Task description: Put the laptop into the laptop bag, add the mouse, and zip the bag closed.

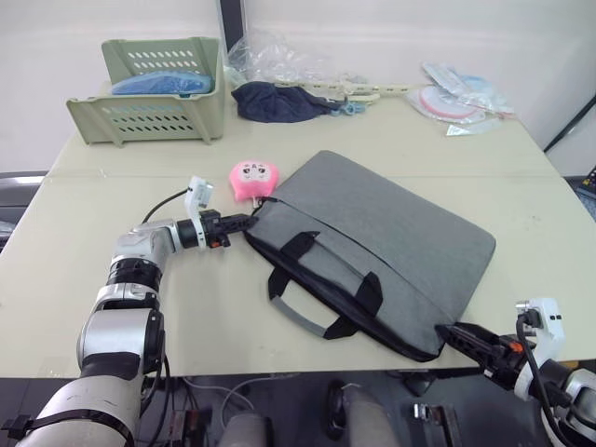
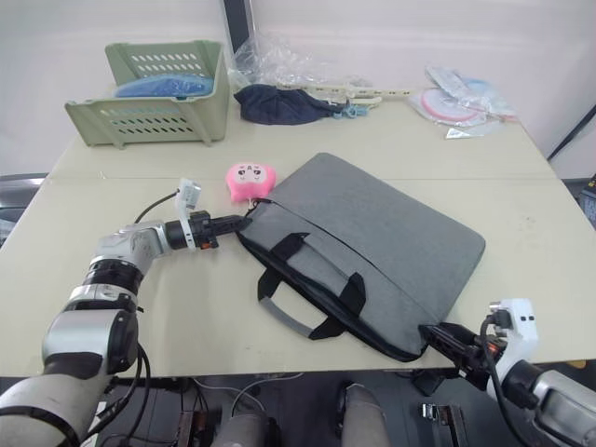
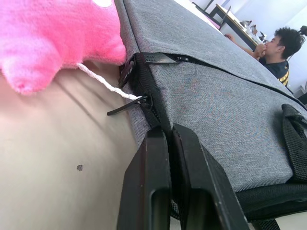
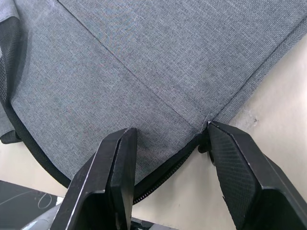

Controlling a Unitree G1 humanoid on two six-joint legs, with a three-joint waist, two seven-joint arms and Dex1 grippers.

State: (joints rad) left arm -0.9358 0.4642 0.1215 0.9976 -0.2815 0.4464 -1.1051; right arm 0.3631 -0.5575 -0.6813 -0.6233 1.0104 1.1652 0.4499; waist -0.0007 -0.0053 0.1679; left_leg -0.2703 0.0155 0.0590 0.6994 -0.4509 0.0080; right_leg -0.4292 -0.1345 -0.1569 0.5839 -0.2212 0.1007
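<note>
- A pale cream table [image 1: 112,270] spans the scene, with a seam running across it.
- A plain white wall [image 1: 93,37] rises behind.
- A dark vertical post [image 1: 231,20] stands against the wall.
- A person [image 3: 276,50] sits at another desk [image 3: 235,21] in the distance.

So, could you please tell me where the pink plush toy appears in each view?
Left eye view: pink plush toy at the laptop bag's far-left corner.
Right eye view: same place.
Left wrist view: close up, beside the bag's zipper end.
Right wrist view: grey bag fabric, no toy.
Shared landmark: the laptop bag.
</note>
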